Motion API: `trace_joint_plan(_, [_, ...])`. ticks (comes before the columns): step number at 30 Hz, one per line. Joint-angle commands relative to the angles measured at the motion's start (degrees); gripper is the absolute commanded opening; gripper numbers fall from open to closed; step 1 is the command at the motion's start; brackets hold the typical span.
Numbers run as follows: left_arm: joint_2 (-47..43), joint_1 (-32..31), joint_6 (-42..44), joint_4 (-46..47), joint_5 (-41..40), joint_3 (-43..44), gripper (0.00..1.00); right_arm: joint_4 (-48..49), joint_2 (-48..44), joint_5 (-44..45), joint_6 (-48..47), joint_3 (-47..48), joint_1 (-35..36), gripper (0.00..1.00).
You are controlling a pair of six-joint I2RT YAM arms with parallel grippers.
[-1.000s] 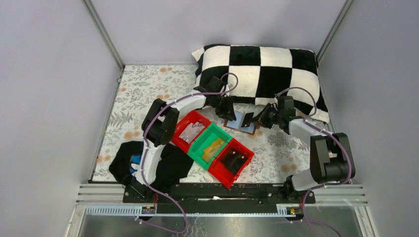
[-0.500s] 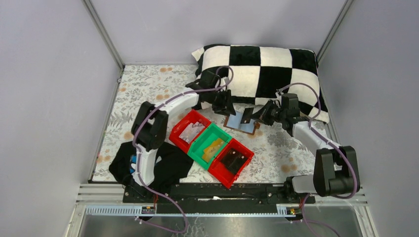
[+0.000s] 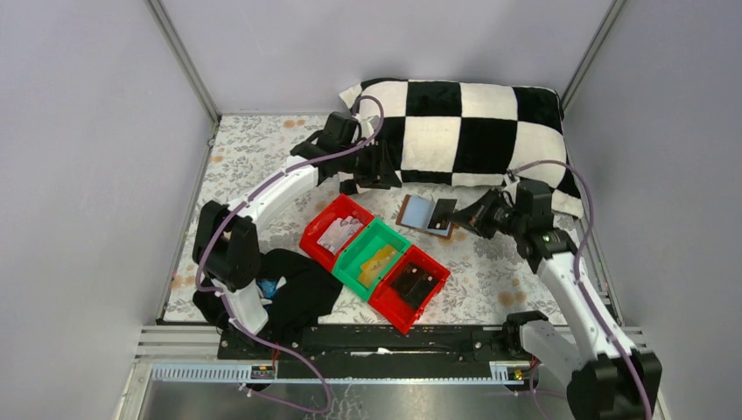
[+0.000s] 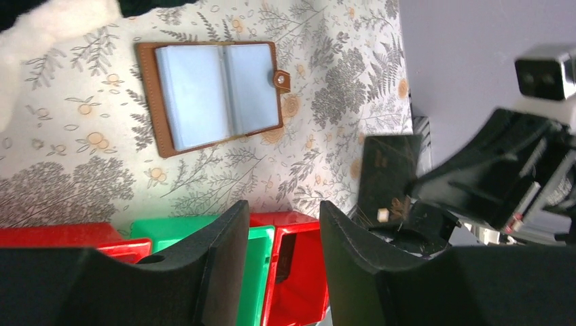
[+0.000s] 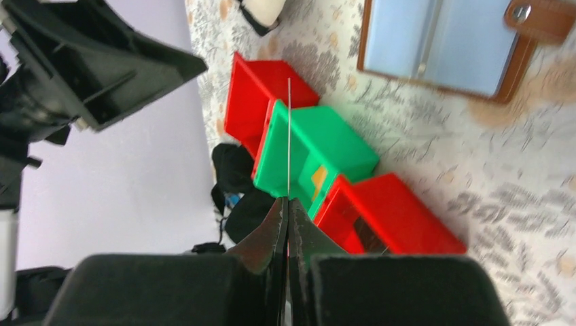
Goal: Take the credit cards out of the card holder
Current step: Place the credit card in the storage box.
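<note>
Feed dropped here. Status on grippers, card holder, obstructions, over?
Left gripper open, empty. Right gripper shut on a dark card. Card holder open on the table. Bins close by.

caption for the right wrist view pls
Right gripper pinching a credit card edge-on, open card holder and bins beyond

No writing can be read.
Faint pale marks on the dark card (image 4: 389, 170) are too blurred to make out; the card holder (image 4: 210, 95) bears none.
</note>
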Motion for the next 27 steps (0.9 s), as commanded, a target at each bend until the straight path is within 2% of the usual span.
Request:
trace_joint_plan(1, [-4.3, 1.1, -0.6, 1.6, -3.3, -2.0, 0.47, -10.5, -9.3, 3.1, 8.6, -1.8, 2.6, 0.00])
trace_joint_plan(5, [-6.6, 1.1, -1.1, 2.7, -3.8, -5.0, 0.47, -15.8, -16.4, 7.3, 14.6, -3.5, 5.9, 0.00])
trace_joint_plan(10, [-10.6, 1.1, -2.5, 5.2, -5.8, -10.2, 0.47, -15.5, -20.1, 10.8, 21.4, -6.8, 11.7, 0.00])
trace_joint_plan(19, [-16.8, 1.1, -3.4, 6.3, -7.3, -16.8, 0.47, -13.1, -17.6, 21.3, 29.7, -11.5, 28.2, 0.00])
trace_joint_plan(27, [-19.1, 1.1, -3.5, 6.8, -7.6, -19.1, 0.47, -5.1, -13.0, 24.5, 33.0, -15.8, 32.9, 0.00])
